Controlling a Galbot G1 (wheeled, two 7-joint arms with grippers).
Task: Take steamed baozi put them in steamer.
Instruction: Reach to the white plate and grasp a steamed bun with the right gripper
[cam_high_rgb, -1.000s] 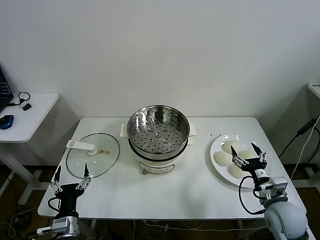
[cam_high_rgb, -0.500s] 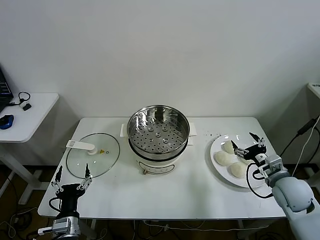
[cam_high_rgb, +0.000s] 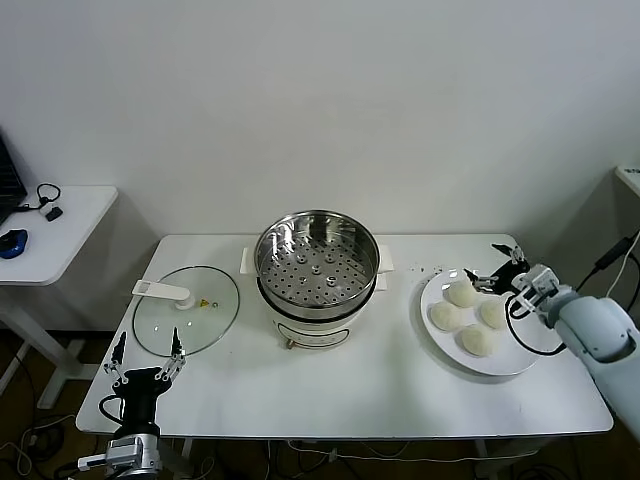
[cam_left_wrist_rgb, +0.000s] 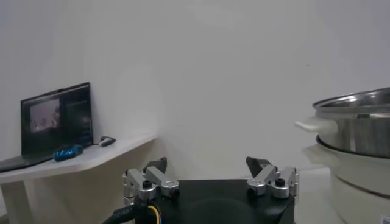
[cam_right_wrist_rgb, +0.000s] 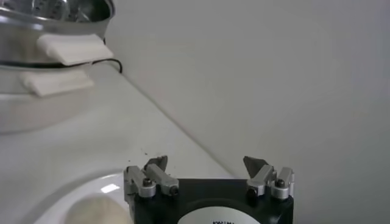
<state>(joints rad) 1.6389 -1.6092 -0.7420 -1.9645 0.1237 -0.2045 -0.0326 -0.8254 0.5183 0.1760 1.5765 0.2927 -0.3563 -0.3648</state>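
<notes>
Head view shows a white table (cam_high_rgb: 380, 390) carrying, at centre, the steamer (cam_high_rgb: 316, 275) with its perforated tray bare, a glass lid (cam_high_rgb: 187, 310) lying flat to its left, and a white plate (cam_high_rgb: 510, 358) to its right holding the four steamed baozi (cam_high_rgb: 467, 318), none of them gripped. Right gripper (cam_high_rgb: 494, 270) hangs with jaws spread wide and holding nothing, well above the plate's far right side beside the rearmost bun. Left gripper (cam_high_rgb: 142, 353) sits parked off the table's near left edge, fingers wide apart and likewise holding nothing.

Off-white baozi (cam_high_rgb: 461, 293) on white plate (cam_high_rgb: 502, 364) — shiny silver steamer (cam_high_rgb: 316, 262), hole-dotted tray.
</notes>
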